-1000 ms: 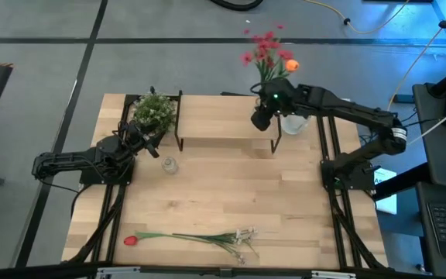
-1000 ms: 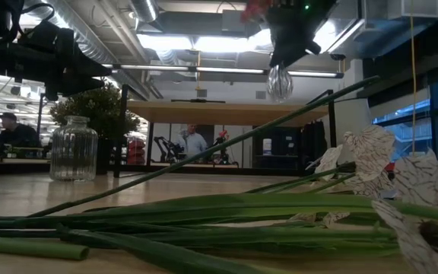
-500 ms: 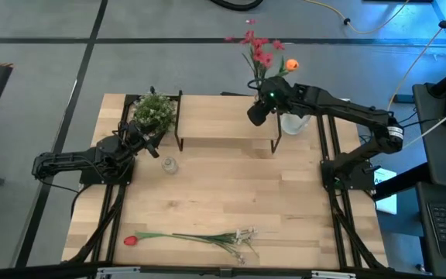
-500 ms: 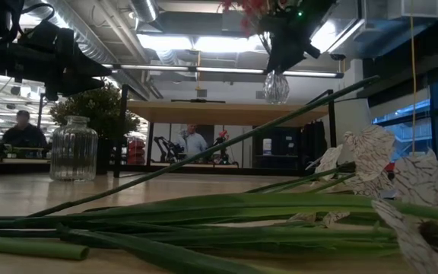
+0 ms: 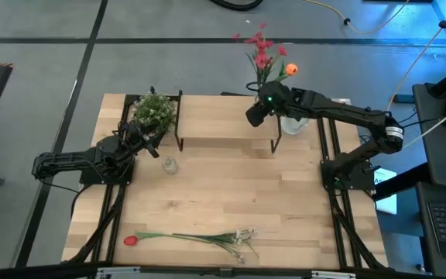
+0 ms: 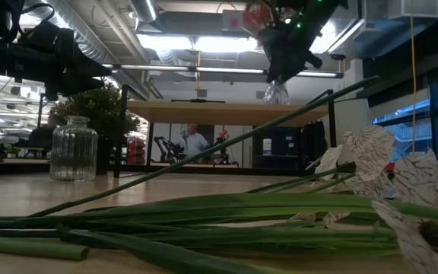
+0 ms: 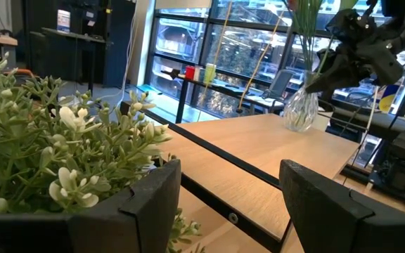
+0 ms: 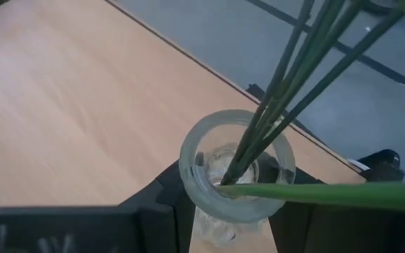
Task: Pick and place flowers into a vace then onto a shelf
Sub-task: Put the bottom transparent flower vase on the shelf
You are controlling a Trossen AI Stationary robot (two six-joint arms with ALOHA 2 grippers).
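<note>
right gripper (image 8: 234, 204): clamps vase (image 8: 236, 169) on shelf (image 5: 227, 118) | left gripper (image 7: 227, 204): parted, idle

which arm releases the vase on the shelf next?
Right. Its gripper is shut on the vase of flowers, held down on the shelf. The left gripper waits open by the potted plant.

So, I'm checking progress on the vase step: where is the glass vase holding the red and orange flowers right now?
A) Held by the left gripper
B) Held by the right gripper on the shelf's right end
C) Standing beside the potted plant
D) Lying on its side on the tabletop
B: the right gripper is shut on the vase holding the flowers, and the low view shows it down on the shelf.
</note>
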